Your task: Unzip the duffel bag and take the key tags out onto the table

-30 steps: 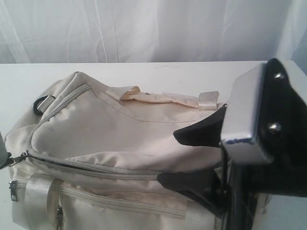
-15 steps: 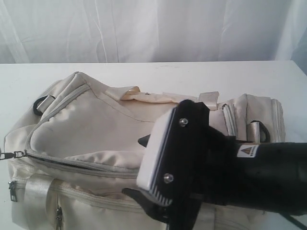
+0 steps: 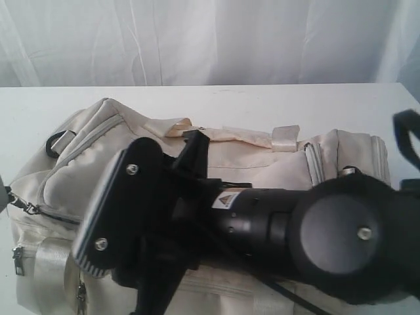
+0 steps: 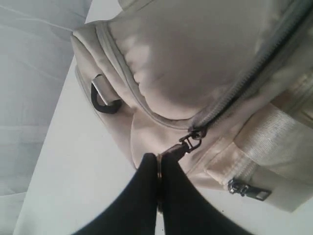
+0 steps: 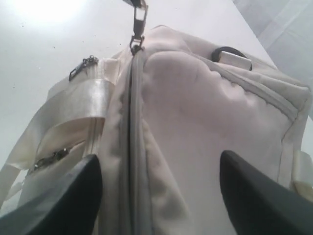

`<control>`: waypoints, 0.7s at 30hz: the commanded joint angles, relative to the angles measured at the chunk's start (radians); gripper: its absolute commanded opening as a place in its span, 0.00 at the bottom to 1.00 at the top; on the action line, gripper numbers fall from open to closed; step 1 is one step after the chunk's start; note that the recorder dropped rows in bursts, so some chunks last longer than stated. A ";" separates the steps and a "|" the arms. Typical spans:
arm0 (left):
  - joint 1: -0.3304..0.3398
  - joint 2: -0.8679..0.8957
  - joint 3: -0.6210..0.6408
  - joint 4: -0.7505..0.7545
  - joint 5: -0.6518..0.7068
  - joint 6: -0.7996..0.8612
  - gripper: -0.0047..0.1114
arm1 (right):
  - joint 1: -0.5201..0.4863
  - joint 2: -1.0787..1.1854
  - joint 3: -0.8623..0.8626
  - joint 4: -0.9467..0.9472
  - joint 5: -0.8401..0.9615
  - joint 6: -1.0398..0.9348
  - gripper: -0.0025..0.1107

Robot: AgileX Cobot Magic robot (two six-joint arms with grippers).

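Note:
The cream duffel bag [image 3: 85,144] lies on the white table [image 3: 262,105]. My left gripper [image 4: 157,159] is shut on the metal zipper pull [image 4: 188,142] at the bag's left end, just off the fabric. A narrow dark slit runs along the grey zipper [image 5: 130,122] behind the slider. My right gripper [image 5: 159,161] hangs open over the top of the duffel bag [image 5: 205,112], one finger on each side of the zipper line and nothing between them. In the exterior view the right gripper [image 3: 172,216] and its arm hide the bag's middle. The key tags are out of view.
A black strap ring [image 3: 56,141] sits at the bag's far left corner. Satin handles [image 3: 216,134] lie along its far edge. A side pocket zipper pull [image 4: 247,190] hangs on the near face. A white curtain [image 3: 197,39] closes off the back.
The right arm has swung left across the bag and now covers its middle, its jaws a little wider. The left gripper keeps hold of the zipper pull, shifted slightly left.

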 commanded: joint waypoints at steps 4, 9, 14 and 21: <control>0.001 -0.007 0.010 0.027 -0.011 -0.003 0.04 | 0.009 0.133 -0.095 0.004 -0.004 -0.007 0.58; 0.001 -0.007 0.010 0.037 -0.026 -0.007 0.04 | 0.049 0.189 -0.139 0.004 -0.006 -0.012 0.45; 0.001 -0.007 0.010 0.055 -0.035 -0.007 0.04 | 0.074 0.215 -0.164 0.001 -0.051 -0.012 0.23; 0.001 -0.007 0.010 0.177 0.028 -0.007 0.04 | 0.074 0.207 -0.159 0.001 0.011 -0.023 0.02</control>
